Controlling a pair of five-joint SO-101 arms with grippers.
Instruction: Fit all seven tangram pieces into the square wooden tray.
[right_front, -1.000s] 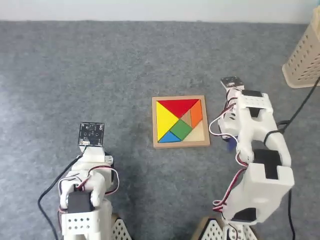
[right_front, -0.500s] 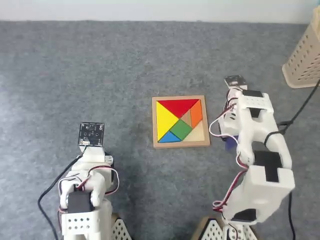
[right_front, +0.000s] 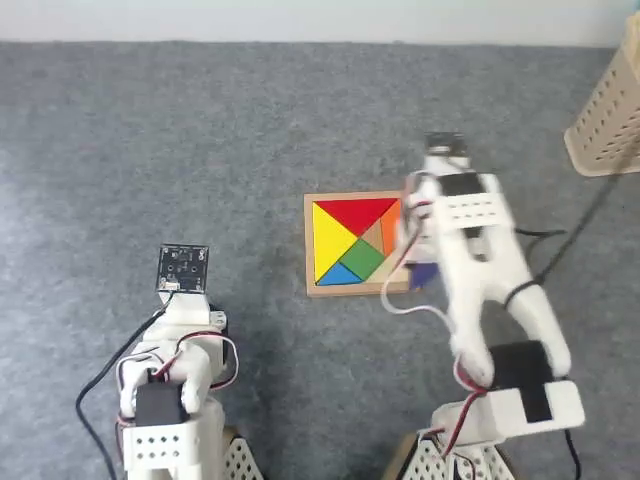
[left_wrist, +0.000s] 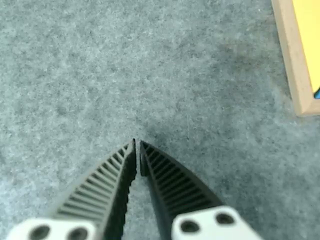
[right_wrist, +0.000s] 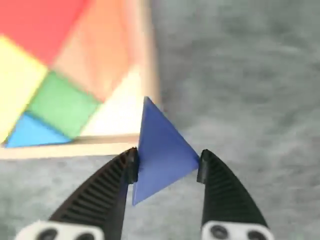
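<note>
Last placement, I judge: the right gripper, clenched on the dark blue wooden triangle just beside the bare corner gap of the square wooden tray, must align and lower it, while the left gripper sits closed and empty over the grey carpet

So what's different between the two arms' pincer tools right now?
The left tool is shut with nothing in it; the right tool is shut on a dark blue triangular tangram piece. The left tool is over grey carpet beside the square wooden tray; the right tool is at the tray's corner, by its bare triangular gap. Both have black ribbed fingers.
</note>
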